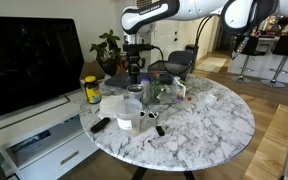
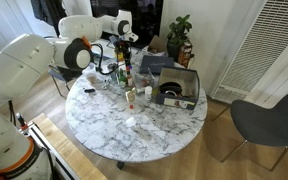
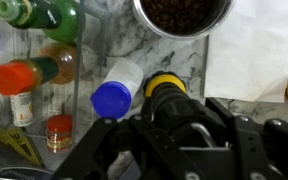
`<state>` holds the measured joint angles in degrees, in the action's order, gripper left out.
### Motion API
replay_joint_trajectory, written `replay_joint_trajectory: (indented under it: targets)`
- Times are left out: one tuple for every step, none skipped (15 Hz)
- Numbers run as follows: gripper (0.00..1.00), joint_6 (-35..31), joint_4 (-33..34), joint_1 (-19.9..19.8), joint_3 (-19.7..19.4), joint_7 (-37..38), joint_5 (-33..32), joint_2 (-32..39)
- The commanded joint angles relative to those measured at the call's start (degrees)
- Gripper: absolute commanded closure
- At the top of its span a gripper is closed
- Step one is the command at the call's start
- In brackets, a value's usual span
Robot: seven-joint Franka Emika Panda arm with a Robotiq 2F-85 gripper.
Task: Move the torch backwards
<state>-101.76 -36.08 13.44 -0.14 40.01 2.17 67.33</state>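
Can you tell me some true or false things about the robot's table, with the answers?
The table is round, with a marble top. True.
The cap right beside the torch is green. False: it is blue.
The bowl holds something dark. True.
The gripper is holding the yellow jar. False: the jar stands on the table, apart from the gripper.

1. In the wrist view the gripper [image 3: 170, 120] is a dark blur cut by the bottom edge; how its jaws stand cannot be told.
2. The torch [image 3: 166, 86] shows its yellow-banded end and much of its black body.
3. The top edge cuts off the bowl of dark beans [image 3: 184, 35].
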Motion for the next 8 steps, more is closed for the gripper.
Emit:
replay_joint_trajectory:
  targets:
    - [0.09, 2.45, 3.08, 0.0, 0.61, -1.21, 0.21, 0.88]
    - [0.01, 2.65, 3.04, 0.21, 0.48, -1.43, -0.1, 0.41]
    - [0.0, 2.9, 3.18, 0.22, 0.64, -1.99, 0.0, 0.07]
    - [0.0, 3.58, 3.2, 0.26, 0.66, -2.41, -0.03, -0.44]
    - [0.0, 4.92, 2.81, 0.29, 0.87, -3.54, -0.03, -1.29]
    - [0.0, 6.13, 2.55, 0.45, 0.81, -4.32, -0.19, -2.01]
    - [0.0, 8.67, 1.82, 0.68, 0.87, -6.25, -0.49, -3.17]
    - [0.0, 11.4, 0.99, 0.89, 0.87, -7.95, -0.72, -4.33]
